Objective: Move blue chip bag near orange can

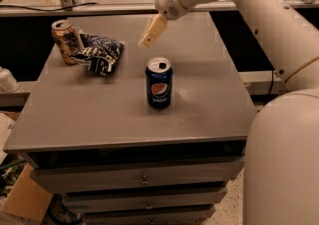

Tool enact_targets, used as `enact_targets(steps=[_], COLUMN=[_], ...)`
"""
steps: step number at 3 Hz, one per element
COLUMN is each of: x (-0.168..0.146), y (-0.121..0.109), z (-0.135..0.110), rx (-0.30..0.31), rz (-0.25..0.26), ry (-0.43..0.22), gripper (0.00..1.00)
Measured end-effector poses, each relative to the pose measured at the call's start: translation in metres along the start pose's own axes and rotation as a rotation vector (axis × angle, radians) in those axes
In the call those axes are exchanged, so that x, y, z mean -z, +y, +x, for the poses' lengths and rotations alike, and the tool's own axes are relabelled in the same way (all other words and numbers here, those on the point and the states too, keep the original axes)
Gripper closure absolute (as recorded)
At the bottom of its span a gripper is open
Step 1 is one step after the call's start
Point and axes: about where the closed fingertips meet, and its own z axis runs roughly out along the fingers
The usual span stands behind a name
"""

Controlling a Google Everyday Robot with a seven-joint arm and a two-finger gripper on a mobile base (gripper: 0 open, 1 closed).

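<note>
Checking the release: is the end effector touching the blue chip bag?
Apart. The camera view shows the end effector hovering right of the blue chip bag, bare tabletop between them.

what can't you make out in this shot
Camera view, the only one:
- Whether the blue chip bag touches the orange can: the bag's edge overlaps the can's base.
- Lettering on the bag and the orange can: too small and blurred.
- The right front corner of the table: hidden by the robot's white body.
- The gripper hovers above the table behind the Pepsi can; its arm is cut off by the top edge.
</note>
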Motion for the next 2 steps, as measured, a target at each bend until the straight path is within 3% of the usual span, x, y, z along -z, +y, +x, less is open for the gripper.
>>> enact_targets(steps=[1,2], x=[0.0516,0.0432], y=[-0.0512,-0.0455], z=[0.0332,0.0302], rx=[-0.034,-0.031], rz=[0.200,0.176], ry=[0.054,0.048], gripper=[0.00,0.00])
